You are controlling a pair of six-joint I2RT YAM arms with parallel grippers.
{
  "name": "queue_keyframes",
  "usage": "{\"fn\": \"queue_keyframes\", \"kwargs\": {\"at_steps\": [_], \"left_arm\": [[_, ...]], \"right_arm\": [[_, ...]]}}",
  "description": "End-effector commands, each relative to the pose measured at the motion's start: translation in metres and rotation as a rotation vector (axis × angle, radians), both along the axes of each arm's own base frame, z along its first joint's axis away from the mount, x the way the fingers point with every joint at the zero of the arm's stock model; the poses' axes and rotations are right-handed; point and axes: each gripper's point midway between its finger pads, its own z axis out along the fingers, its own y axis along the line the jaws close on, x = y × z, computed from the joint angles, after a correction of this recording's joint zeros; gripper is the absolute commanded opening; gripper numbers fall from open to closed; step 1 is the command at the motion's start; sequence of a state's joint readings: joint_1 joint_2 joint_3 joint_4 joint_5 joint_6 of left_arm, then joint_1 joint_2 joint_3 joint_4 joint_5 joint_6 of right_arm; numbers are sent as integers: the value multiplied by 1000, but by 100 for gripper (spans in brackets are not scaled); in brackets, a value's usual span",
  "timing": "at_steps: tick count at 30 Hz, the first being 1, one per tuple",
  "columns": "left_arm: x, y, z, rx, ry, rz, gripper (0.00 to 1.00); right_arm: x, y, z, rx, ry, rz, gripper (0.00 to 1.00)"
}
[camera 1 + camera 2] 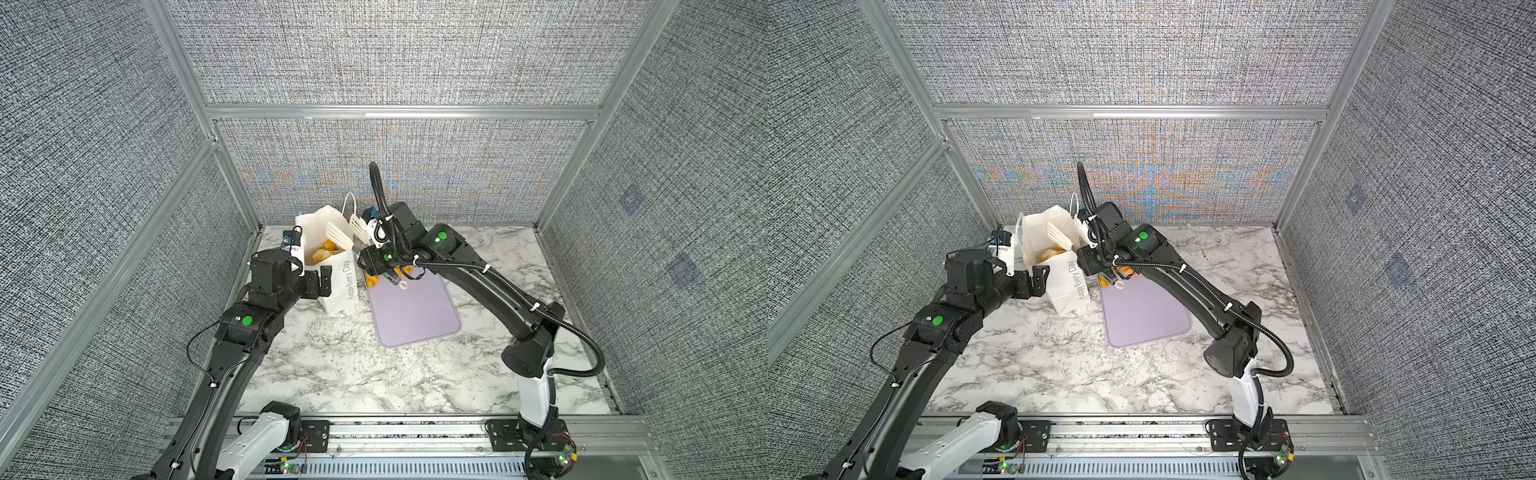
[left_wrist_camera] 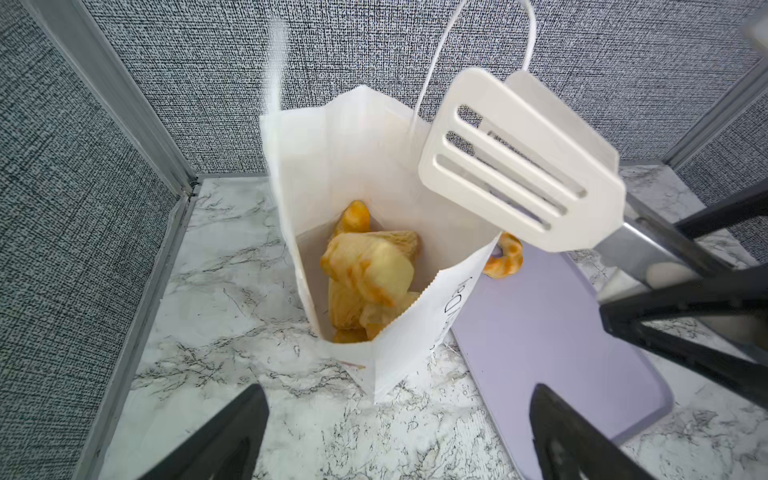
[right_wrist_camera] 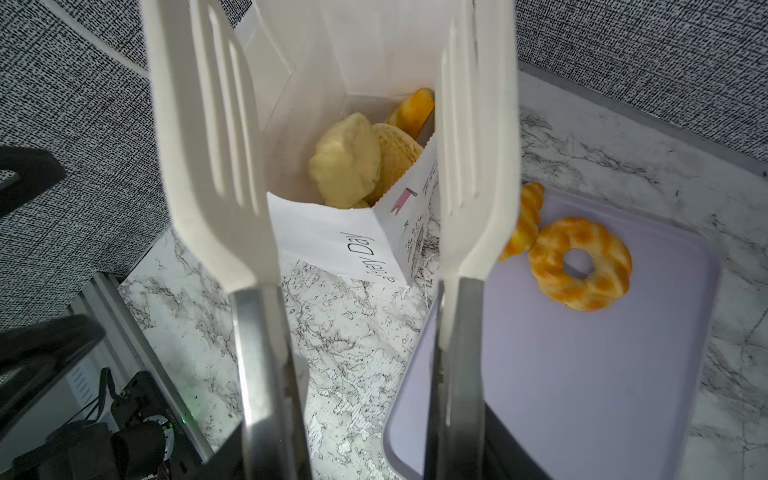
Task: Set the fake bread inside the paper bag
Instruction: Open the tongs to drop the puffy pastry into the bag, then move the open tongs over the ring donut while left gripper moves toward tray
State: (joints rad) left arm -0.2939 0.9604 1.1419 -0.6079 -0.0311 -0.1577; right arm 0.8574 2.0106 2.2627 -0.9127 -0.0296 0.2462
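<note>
The white paper bag [image 1: 338, 291] is standing open near mid-frame in both top views on the marble-look worktop [image 1: 332, 374], holding a heap of glossy golden fake bread [image 2: 370, 274]. Just right of it, a braided ring pastry [image 3: 611, 270] and a twisted roll [image 3: 525, 220] are lying side by side on the smooth lavender tray [image 1: 415, 316]. The right end effector [image 1: 372, 259] is gripping steel-armed tongs [image 2: 519, 162], their slotted white blades gaping over the bag's mouth. The left end effector [image 2: 395, 436] is sitting spread wide beside the bag.
</note>
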Motion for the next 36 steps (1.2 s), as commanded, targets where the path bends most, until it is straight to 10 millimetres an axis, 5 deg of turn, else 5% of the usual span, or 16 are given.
{"fn": "queue_keyframes", "kwargs": {"at_steps": [1, 18, 36], "left_arm": [[1, -9, 15, -35, -50, -42, 99], [-9, -39, 30, -185, -135, -189, 99], [-5, -70, 40, -235, -139, -159, 99]], "right_arm": [[0, -1, 16, 23, -39, 2, 57], [-9, -47, 39, 11, -180, -57, 57], [7, -101, 15, -69, -181, -87, 59]]}}
